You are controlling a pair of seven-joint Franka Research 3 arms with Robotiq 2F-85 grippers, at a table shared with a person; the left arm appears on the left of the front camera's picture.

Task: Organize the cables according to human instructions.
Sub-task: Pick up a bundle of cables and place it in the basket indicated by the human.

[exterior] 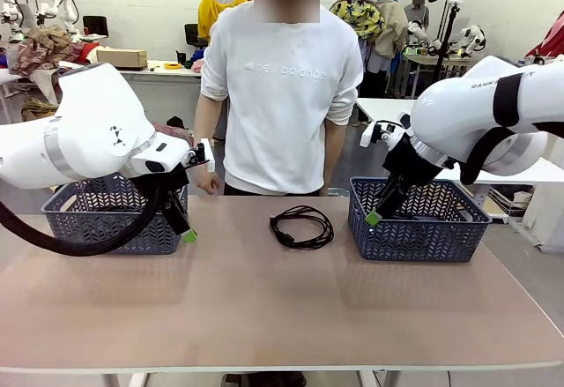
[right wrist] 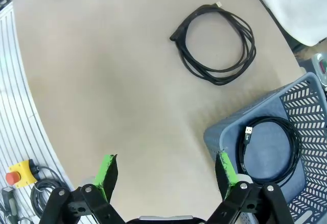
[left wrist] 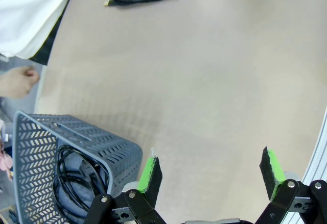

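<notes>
Right now we see one coiled cable [exterior: 301, 226] lying loose on the table [exterior: 264, 316], midway btwn the two grey baskets and just in front of the person [exterior: 280, 87] at the far edge. Left of that coil, the left basket [left wrist: 36, 157] holds more black cable [left wrist: 76, 178], w/ the left gripper [left wrist: 212, 175] spread wide beside its near corner, gripping nothing. Right of the coil, the right basket [right wrist: 286, 132] holds another coiled cable [right wrist: 271, 147]; the right gripper [right wrist: 166, 175] hangs wide apart over that basket's edge, also empty.
</notes>
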